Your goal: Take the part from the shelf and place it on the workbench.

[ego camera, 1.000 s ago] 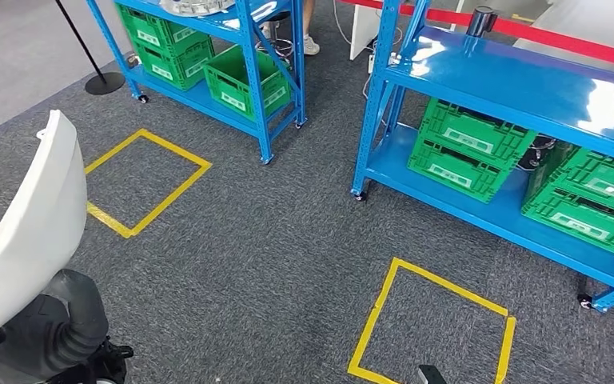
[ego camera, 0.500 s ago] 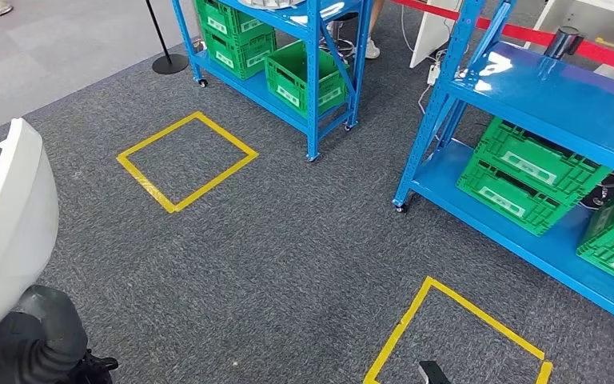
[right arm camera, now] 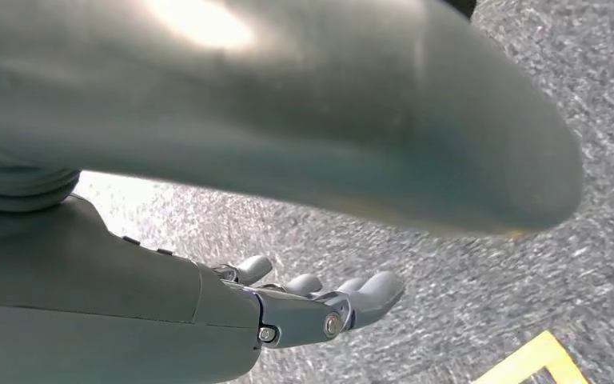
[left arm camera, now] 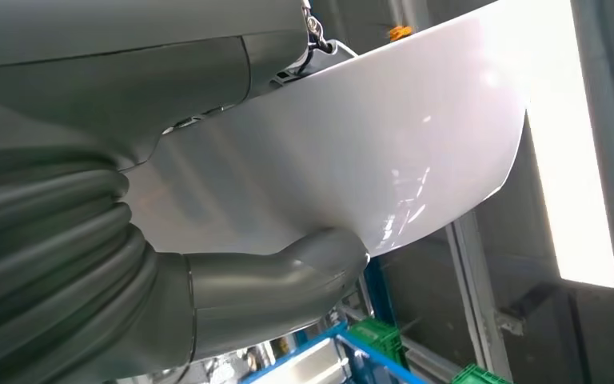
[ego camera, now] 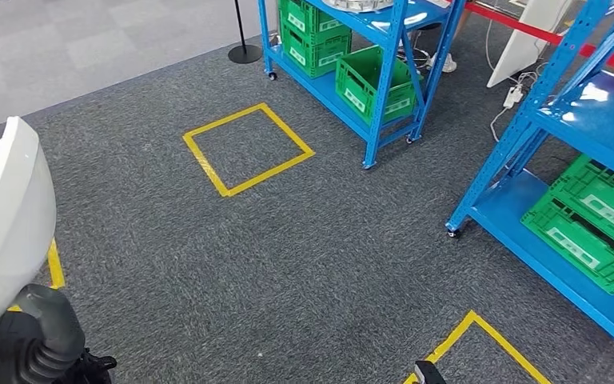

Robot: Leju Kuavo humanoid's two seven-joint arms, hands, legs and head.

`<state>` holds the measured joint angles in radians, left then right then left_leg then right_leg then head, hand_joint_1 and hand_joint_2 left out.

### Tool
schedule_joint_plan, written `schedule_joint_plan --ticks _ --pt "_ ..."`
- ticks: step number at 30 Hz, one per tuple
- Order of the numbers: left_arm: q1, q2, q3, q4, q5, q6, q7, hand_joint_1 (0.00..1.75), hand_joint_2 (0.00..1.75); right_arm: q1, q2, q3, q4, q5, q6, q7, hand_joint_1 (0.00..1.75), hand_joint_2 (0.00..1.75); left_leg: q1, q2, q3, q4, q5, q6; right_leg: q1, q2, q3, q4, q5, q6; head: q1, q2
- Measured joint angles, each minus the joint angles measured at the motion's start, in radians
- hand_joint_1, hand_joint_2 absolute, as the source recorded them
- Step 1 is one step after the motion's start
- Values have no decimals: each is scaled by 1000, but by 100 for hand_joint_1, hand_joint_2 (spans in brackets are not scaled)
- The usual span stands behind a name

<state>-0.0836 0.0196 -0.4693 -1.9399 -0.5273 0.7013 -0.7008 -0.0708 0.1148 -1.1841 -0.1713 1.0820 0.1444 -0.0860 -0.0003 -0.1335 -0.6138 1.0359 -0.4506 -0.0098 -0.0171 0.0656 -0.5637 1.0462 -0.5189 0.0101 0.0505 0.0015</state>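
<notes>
Part: a white curved plastic panel (ego camera: pixel 4 232), glossy and shell-shaped, sits at the robot's left side above the grey carpet (ego camera: pixel 272 256); in the left wrist view the same panel (left arm camera: pixel 352 152) has one smooth, rounded edge.
Left hand: the left hand (left arm camera: pixel 232 296) holds the panel, its thick grey thumb pressed against the panel's lower face and its upper fingers (left arm camera: pixel 280 56) over the top edge; the ribbed grey wrist cover (ego camera: pixel 44 340) shows below the panel in the head view.
Right hand: the right hand (right arm camera: pixel 320 308) hangs above the carpet with its fingers loosely apart and gently curved, nothing in them; a dark tip of it (ego camera: pixel 428 373) shows in the head view.
Shelves: a blue metal shelf on castors (ego camera: pixel 384 48) stands well beyond the panel, with green crates (ego camera: pixel 372 80) on its lower level; a second blue shelf (ego camera: pixel 560 152), to the right of the first, carries green crates (ego camera: pixel 596 220) low down.
Floor marks: a yellow tape square (ego camera: pixel 248 148) lies on the carpet just before the first shelf; part of another tape square (ego camera: pixel 480 348) lies near the right hand; a short yellow strip (ego camera: pixel 54 264) lies beside the panel.
</notes>
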Motion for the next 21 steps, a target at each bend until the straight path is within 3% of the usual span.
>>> schedule_joint_plan --ticks 2,3,4,6,8,9,10,12,14,16,17,19,21 --pt "7 -3 8 -8 -11 0 0 175 175 -1 1 0 0 4 -1 1 0 0 1 -6 -6 -1 2 -11 -1 -24 4 -4 5 -14 0 0" --pt "10 -5 11 -12 -16 0 0 175 175 -2 1 0 0 5 -1 1 0 0 0 12 -15 15 -8 -16 -2 -36 7 -8 8 -21 -3 0" --pt "13 -8 14 -15 -23 0 0 175 175 -2 1 0 0 8 -1 2 0 0 -1 42 -33 52 -31 -19 -3 -50 9 -12 10 -27 -6 0" --pt "20 -13 20 -21 -36 0 0 175 175 1 0 1 0 17 0 8 0 0 -1 105 -91 179 -99 -25 1 -78 10 -14 10 -35 -12 0" --pt "33 -15 26 -27 -48 0 0 175 175 2 0 5 0 28 1 14 0 0 2 124 -137 278 -134 -29 4 -108 10 -14 8 -38 -12 0" --pt "39 -16 30 -31 -51 0 0 175 175 2 0 9 0 33 1 15 0 0 3 127 -133 276 -124 -29 4 -122 11 -14 6 -38 -12 0" --pt "44 -16 35 -36 -54 0 0 175 175 1 0 14 0 39 2 15 0 0 3 133 -108 233 -98 -27 4 -136 13 -14 5 -37 -12 0" --pt "50 -15 45 -50 -54 0 0 175 175 -1 0 24 0 52 7 13 0 0 -1 173 -27 89 -42 -19 7 -161 21 -13 -2 -31 -12 0" --pt "56 -13 58 -67 -52 0 0 175 175 -1 -2 34 0 64 14 10 0 0 -8 204 21 4 -22 -8 10 -180 28 -13 -8 -21 -11 0" --pt "66 -11 68 -80 -50 0 0 175 175 -2 -3 43 0 71 16 7 0 0 -13 187 21 -6 -23 1 9 -200 36 -16 -13 -10 -10 0" --pt "72 -10 72 -87 -50 0 0 175 175 -3 -4 46 0 72 16 6 0 0 -12 174 23 -10 -21 7 7 -196 40 -14 -16 -3 -10 0" --pt "83 -7 77 -100 -51 1 0 175 175 -5 -5 49 0 76 18 1 0 0 -6 150 31 -20 -14 19 3 -146 27 27 -47 7 -8 0" --pt "92 -6 79 -105 -56 1 0 175 175 -1 -7 49 0 81 17 -3 0 0 -3 127 33 -22 -11 27 2 -86 -29 143 -107 11 -5 0"
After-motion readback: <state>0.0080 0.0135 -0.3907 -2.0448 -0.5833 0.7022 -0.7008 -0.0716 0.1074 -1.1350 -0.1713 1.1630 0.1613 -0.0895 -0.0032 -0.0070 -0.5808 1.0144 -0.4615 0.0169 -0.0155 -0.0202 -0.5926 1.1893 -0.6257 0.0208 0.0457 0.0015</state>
